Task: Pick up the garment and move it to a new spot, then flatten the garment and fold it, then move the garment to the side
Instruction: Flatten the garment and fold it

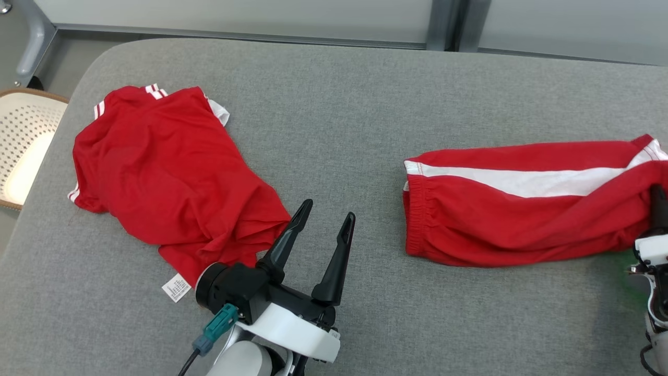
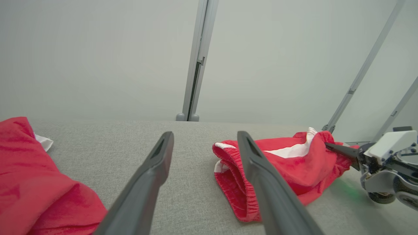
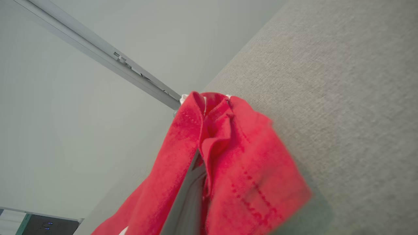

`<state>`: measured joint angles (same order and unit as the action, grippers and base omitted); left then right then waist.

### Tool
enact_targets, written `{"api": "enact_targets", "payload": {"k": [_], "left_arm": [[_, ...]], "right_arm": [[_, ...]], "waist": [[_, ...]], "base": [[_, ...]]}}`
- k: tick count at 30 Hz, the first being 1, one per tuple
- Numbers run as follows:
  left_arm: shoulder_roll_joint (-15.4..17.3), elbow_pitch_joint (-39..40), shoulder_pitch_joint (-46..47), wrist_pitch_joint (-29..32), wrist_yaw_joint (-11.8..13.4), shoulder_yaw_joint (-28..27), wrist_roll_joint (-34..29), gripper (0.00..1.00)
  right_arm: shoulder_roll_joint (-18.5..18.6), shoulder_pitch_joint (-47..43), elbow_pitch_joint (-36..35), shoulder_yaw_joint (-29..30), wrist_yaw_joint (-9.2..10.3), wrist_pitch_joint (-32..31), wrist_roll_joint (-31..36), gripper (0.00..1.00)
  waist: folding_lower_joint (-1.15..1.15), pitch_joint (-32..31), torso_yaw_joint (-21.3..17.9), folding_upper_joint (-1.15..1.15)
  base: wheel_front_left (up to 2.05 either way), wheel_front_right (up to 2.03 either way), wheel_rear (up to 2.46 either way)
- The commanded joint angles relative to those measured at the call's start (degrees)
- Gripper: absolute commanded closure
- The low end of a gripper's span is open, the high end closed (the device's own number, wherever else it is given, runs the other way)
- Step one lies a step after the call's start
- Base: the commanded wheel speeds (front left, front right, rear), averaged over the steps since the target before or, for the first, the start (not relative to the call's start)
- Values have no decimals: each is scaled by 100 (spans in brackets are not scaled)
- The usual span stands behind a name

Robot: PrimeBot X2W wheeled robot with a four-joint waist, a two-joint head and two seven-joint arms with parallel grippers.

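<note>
My right gripper (image 1: pixel 657 201) pinches a thin fold of the shorts (image 1: pixel 511 219), which lie well right of the shirt (image 1: pixel 167 167); a quick lift could pull it free. My left gripper (image 1: pixel 329 208), spread, sits just beside the shirt.

I am finding no writing that I can read. A small white tag (image 1: pixel 176 287) is sticking out from the near edge of the red shirt (image 1: pixel 167 167), and its grey print is showing too small to make out.
</note>
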<state>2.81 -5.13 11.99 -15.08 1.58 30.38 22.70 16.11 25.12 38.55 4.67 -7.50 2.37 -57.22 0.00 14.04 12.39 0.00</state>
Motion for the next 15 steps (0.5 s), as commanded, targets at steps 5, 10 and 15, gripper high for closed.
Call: {"api": "enact_targets", "payload": {"k": [5,10,15], "left_arm": [[18,-23,-97,-12,-30,-124,-75,0],[20,-27,-118,-12,-55,-155,-111,0],[19,-36,-127,-12,-76,-187,-135,0]], "right_arm": [[103,-410,45,187,0,242,168,100],[116,-472,40,296,0,431,317,100],[45,-364,-218,142,0,573,354,100]], "waist": [[0,-242,-244,0],[0,-262,-322,0],[0,-317,-325,0]], "base": [[0,0,0],[0,0,0],[0,0,0]]}}
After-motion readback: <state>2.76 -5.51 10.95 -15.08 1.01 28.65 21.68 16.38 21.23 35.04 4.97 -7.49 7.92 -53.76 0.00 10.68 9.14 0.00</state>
